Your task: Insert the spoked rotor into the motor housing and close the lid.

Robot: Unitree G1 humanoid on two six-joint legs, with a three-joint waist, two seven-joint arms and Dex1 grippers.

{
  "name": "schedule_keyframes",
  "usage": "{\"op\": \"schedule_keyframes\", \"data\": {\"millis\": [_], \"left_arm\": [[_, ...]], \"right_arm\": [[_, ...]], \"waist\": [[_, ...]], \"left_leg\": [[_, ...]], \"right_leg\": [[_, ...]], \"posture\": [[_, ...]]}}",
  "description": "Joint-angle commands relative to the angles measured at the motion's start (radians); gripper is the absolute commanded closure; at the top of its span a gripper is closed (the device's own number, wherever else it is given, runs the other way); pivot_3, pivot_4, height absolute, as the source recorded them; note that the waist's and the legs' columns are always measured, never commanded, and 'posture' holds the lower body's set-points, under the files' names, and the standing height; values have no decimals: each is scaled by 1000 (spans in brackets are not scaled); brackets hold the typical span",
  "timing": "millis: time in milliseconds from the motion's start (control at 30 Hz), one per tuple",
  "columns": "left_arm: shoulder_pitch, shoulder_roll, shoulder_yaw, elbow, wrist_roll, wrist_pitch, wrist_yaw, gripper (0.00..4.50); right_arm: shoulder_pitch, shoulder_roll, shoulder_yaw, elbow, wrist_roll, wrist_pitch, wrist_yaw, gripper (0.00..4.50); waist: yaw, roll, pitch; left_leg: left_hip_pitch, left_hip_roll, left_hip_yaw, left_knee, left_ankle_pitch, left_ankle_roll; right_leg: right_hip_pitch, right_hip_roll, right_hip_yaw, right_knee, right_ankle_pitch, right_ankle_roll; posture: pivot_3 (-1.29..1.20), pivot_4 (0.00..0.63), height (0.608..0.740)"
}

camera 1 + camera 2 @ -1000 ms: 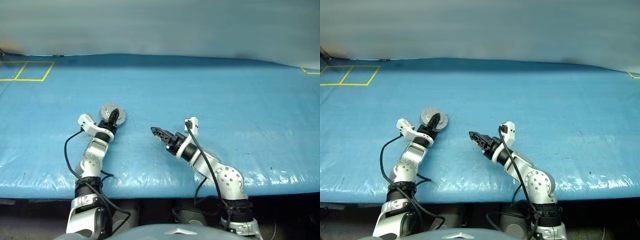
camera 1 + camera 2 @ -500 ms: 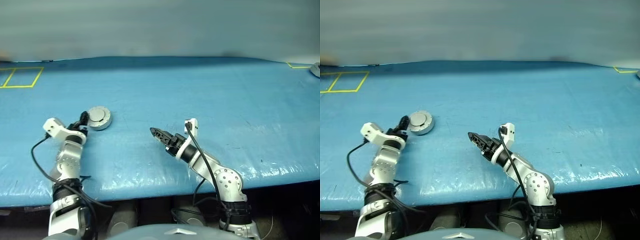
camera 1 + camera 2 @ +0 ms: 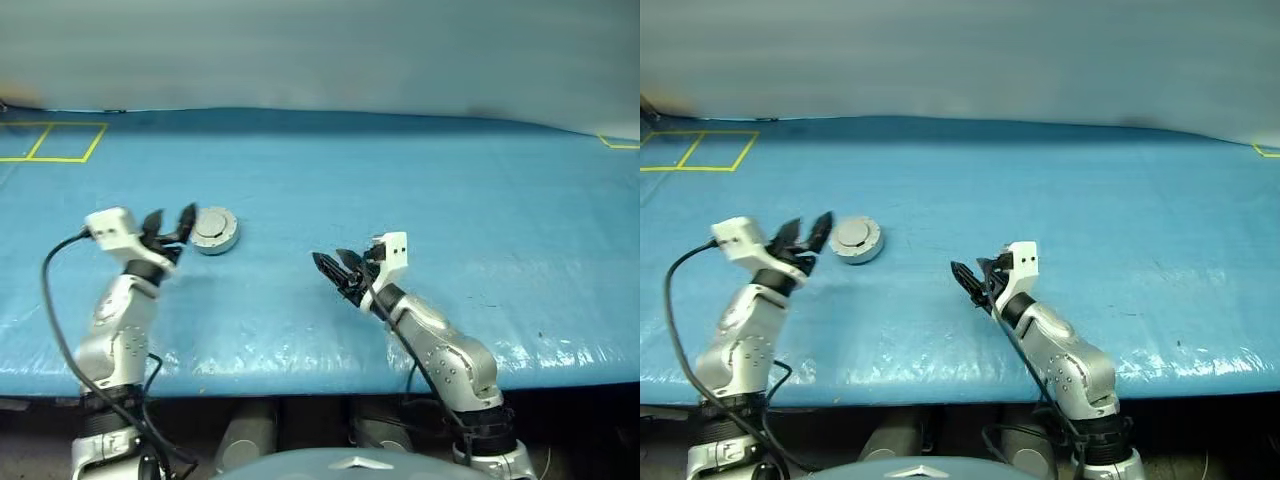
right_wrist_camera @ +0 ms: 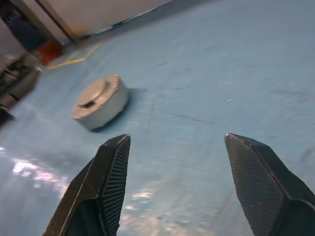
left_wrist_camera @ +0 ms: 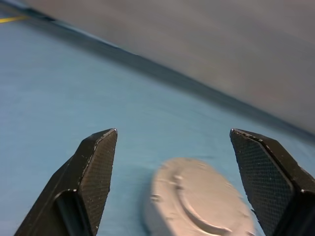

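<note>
The motor housing [image 3: 214, 230] sits on the blue table as a squat silver round body, and the lid [image 5: 202, 201] lies flat on top of it, plain silver face with raised centre upward. The spoked rotor is hidden from view. My left gripper [image 3: 172, 216] hangs open just to the left of the housing, lifted off the table, its black fingers [image 5: 93, 162] apart and empty. My right gripper [image 3: 330, 262] is open and empty too, a good way to the right of the housing [image 4: 101, 101] and pointing toward it.
Yellow tape squares [image 3: 55, 140] mark the far left of the table, and a yellow corner mark [image 3: 620, 143] lies at the far right. A pale wall runs behind the table's back edge. The front edge passes just below both arms.
The left gripper, which was at the raised lid, has let go, opened and pulled back upward. The lid now lies flat on the housing. The right gripper has rolled in place.
</note>
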Motion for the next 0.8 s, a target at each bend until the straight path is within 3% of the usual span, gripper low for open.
{"op": "schedule_keyframes", "data": {"millis": [33, 167, 267, 400, 567, 800], "left_arm": [[44, -39, -141, -91, 159, -66, 32, 603], [116, -154, -226, -67, 287, -147, 131, 603], [163, -171, -269, -18, 416, -233, 176, 603], [230, -200, -260, 10, 479, -280, 231, 603], [282, -234, -261, -13, 474, -292, 226, 603], [291, -237, -259, 5, 491, -322, 210, 603]], "right_arm": [[46, 32, 14, -25, -114, -100, -59, 1287], [94, 26, 5, 15, -269, -220, -113, 1287], [121, 55, -19, 11, -328, -257, -171, 1287], [208, 27, 38, -16, -512, -328, -235, 1287], [279, 81, 4, -31, -533, -319, -276, 1287], [264, 95, -5, -34, -559, -316, -255, 1287]], "waist": [[-4, 0, 0], [-10, 0, 0], [-5, 0, 0], [-1, 0, 0], [0, 0, 0], [-2, -1, 1]], "left_leg": [[0, 1, 1, -1, 0, 0], [0, 5, 4, -4, 1, -2], [0, 7, 5, -4, 1, -2], [0, 7, 5, -4, 1, -2], [-1, 7, 5, -2, 1, -2], [0, 9, 4, 1, -3, -6]], "right_leg": [[0, 1, 1, 0, 0, 0], [-3, 6, 5, 2, 0, -2], [-2, 7, 4, 2, -4, 1], [-2, 7, 3, 2, -4, 1], [-2, 5, 3, 2, -4, 1], [-4, 4, -1, 2, -4, 2]], "posture": [[0, 150, 740], [0, 150, 740], [0, 150, 740], [0, 150, 740], [0, 150, 740], [0, 150, 740]]}}
